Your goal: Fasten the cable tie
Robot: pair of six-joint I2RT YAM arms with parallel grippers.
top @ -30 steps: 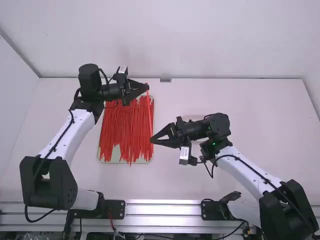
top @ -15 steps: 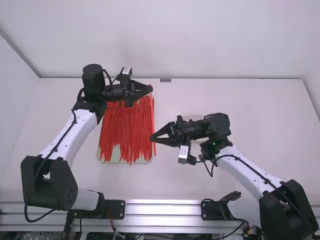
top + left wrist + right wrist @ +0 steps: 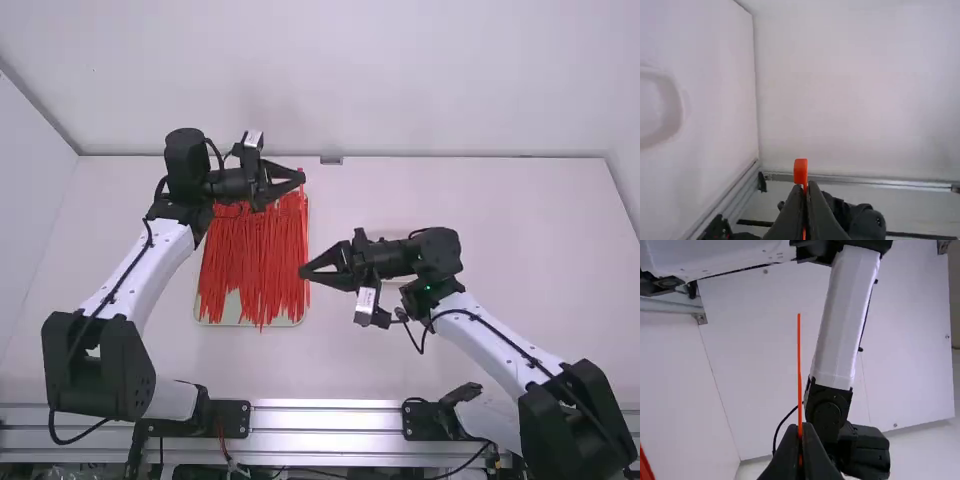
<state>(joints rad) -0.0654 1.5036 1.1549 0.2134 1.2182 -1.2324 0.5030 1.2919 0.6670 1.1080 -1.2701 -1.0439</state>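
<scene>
A thick heap of red plastic ties (image 3: 250, 255) lay on a tan board (image 3: 287, 320) left of the table's (image 3: 500, 210) middle, well below both grippers. The left gripper (image 3: 297, 181) was clenched on the cable tie (image 3: 800, 171), its blunt head poking out. The right gripper (image 3: 304, 271) pinched the same tie's thin, straight tail.

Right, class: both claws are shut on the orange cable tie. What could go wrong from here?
1. The cable tie sticks far out of the right claw, so the thin tail may wobble and miss the head.
2. That head barely clears the left claw, leaving little room.
</scene>
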